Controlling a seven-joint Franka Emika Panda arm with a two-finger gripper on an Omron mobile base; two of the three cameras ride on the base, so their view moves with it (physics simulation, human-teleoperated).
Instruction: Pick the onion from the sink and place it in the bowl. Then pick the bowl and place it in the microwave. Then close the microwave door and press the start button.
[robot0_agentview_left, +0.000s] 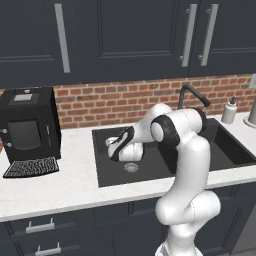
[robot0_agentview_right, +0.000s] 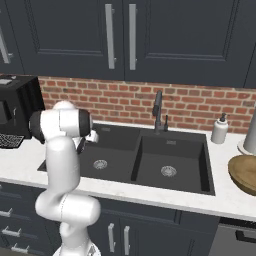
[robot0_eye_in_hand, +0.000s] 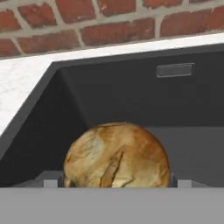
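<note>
The golden-brown onion (robot0_eye_in_hand: 116, 153) lies on the floor of the left basin of the black sink (robot0_agentview_left: 165, 165), near its back left corner. My gripper (robot0_eye_in_hand: 117, 183) is open and low in that basin, one fingertip (robot0_eye_in_hand: 50, 183) on each side of the onion with a small gap to it. In the left base view the white hand (robot0_agentview_left: 131, 149) reaches down into the basin and covers the onion. The wooden bowl (robot0_agentview_right: 245, 172) sits on the counter right of the sink (robot0_agentview_right: 150, 150). The microwave and its door are out of view.
A black coffee machine (robot0_agentview_left: 30, 125) stands on the counter left of the sink. The curved black faucet (robot0_agentview_left: 192, 95) rises behind the basins, with a soap dispenser (robot0_agentview_right: 219, 130) to its right. A silver drain ring (robot0_agentview_left: 131, 167) lies just in front of the hand.
</note>
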